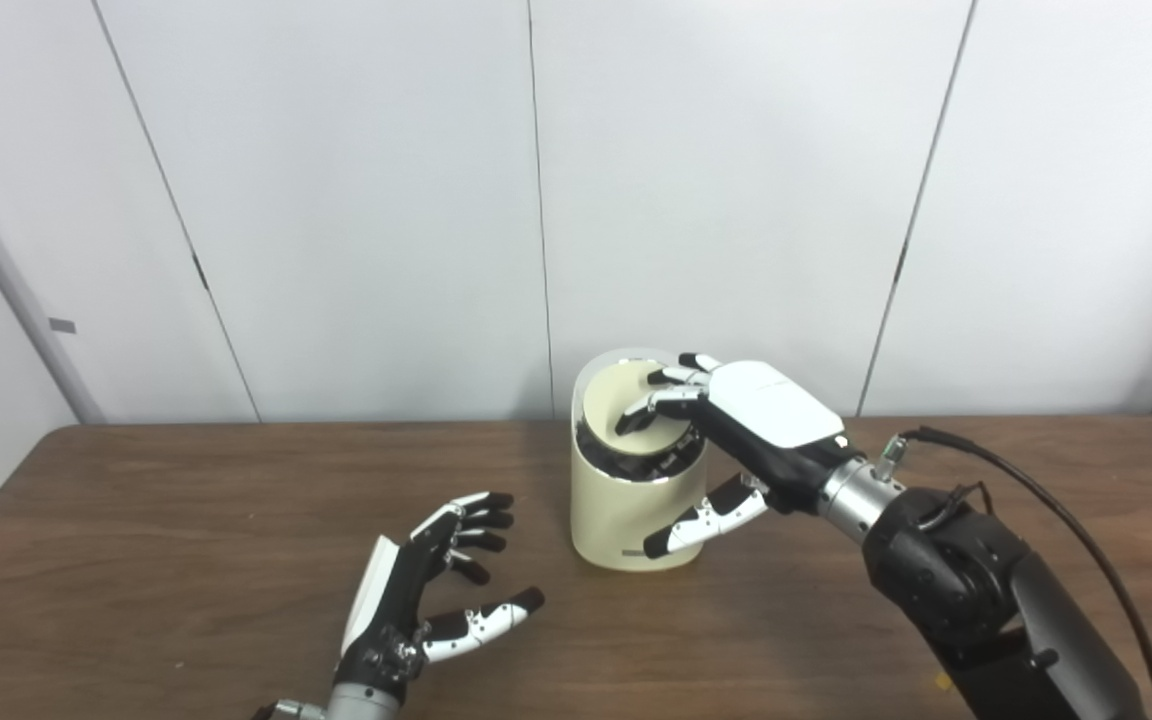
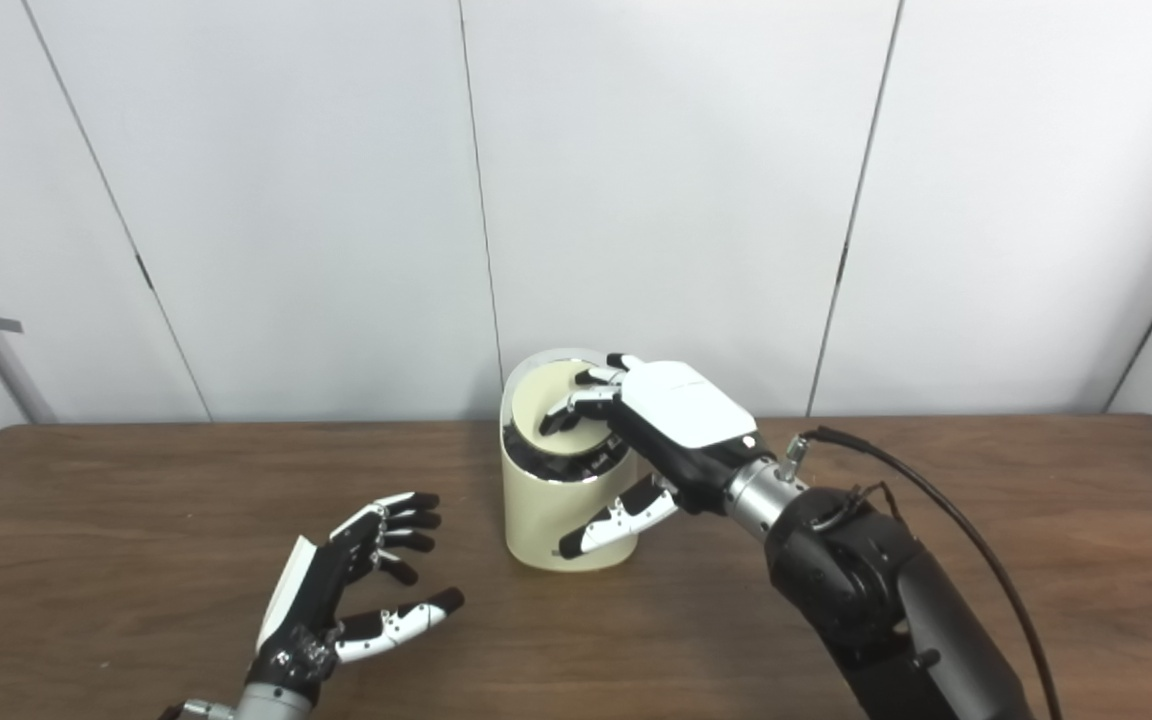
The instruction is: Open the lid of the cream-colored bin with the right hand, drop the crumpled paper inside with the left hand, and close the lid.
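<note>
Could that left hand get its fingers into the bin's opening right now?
Probably not. The right hand lies across the cream-colored bin, fingers on the tilted lid, covering most of the opening; the open left hand waits beside it.

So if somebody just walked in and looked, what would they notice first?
Probably the right hand, black and white, resting its fingers on the tilted round lid of the cream-colored cylindrical bin at the middle of the brown wooden table. Next, the left hand near the front edge, open, fingers spread, holding nothing. No crumpled paper shows anywhere.
</note>
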Controlling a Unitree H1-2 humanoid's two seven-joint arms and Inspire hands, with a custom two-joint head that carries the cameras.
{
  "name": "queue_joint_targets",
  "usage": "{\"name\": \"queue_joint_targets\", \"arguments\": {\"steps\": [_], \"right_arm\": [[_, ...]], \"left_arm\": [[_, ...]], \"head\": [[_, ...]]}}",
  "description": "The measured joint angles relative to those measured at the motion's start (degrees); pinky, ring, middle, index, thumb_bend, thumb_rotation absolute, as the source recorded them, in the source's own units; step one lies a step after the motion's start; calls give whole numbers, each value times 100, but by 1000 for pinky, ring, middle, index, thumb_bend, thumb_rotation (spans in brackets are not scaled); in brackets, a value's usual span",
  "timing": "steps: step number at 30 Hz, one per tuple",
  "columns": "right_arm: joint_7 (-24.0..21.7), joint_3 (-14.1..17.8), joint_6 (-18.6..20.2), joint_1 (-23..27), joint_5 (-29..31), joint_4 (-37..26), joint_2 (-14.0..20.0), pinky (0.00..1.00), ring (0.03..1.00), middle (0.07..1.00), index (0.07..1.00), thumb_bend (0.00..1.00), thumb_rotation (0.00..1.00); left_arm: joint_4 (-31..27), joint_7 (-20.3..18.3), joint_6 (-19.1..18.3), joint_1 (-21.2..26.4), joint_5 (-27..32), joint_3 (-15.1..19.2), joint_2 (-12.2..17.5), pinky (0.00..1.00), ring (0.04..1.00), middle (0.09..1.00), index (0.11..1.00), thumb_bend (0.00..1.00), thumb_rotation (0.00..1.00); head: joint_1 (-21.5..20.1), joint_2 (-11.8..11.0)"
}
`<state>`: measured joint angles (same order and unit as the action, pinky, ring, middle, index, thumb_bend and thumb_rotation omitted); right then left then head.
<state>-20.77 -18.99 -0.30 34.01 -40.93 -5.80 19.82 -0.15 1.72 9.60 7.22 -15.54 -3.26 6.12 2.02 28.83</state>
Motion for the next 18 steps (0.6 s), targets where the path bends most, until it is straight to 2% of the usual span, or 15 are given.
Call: {"name": "queue_joint_targets", "arguments": {"steps": [10, 18], "right_arm": [[28, -63, -117, -32, -78, 1, 91, 964, 902, 721, 709, 728, 403], [99, -254, -244, -13, -535, -28, 187, 949, 891, 696, 687, 764, 419]], "left_arm": [[-40, -8, -57, -4, 0, 0, -4, 529, 671, 739, 769, 709, 83], [-75, -17, -123, -14, 0, -1, -5, 530, 674, 739, 770, 713, 100]], "head": [[-9, 70], [0, 167]]}}
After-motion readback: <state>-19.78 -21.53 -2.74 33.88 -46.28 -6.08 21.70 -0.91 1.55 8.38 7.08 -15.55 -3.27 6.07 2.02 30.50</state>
